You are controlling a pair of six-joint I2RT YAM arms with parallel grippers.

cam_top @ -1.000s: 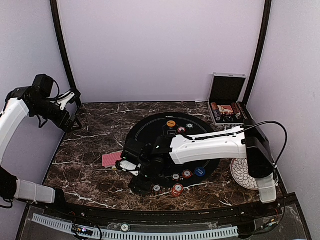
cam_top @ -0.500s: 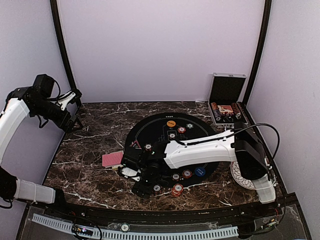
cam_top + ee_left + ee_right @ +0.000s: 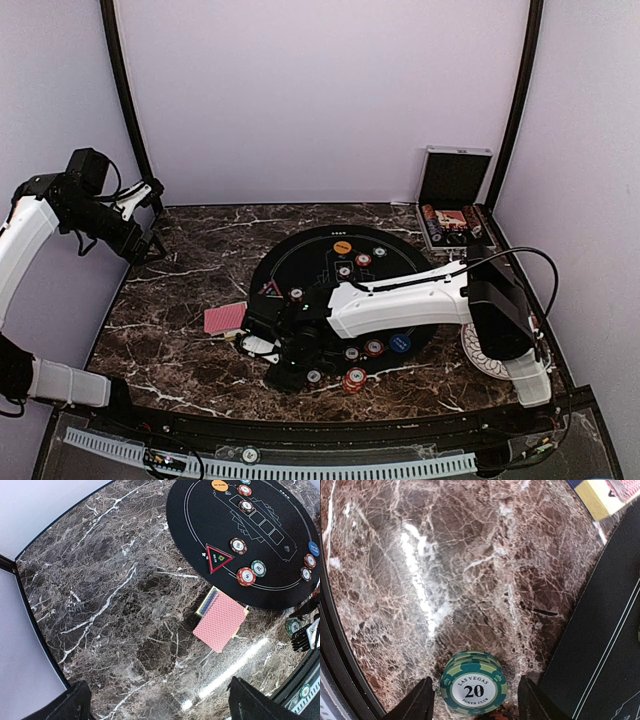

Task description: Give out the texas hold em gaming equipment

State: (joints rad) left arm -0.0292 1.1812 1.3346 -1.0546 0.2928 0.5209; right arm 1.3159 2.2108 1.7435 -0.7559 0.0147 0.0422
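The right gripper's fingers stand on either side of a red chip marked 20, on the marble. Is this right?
No: the chip between the jaws of the right gripper is green, not red; the right wrist view shows it. The rest holds.

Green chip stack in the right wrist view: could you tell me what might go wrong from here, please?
The green chip stack is several loose chips; if the right gripper pinches only some layers, the rest could slide off or scatter on the marble. The black mat has its edge right beside one finger, so that finger might catch or shift the mat as the gripper closes.
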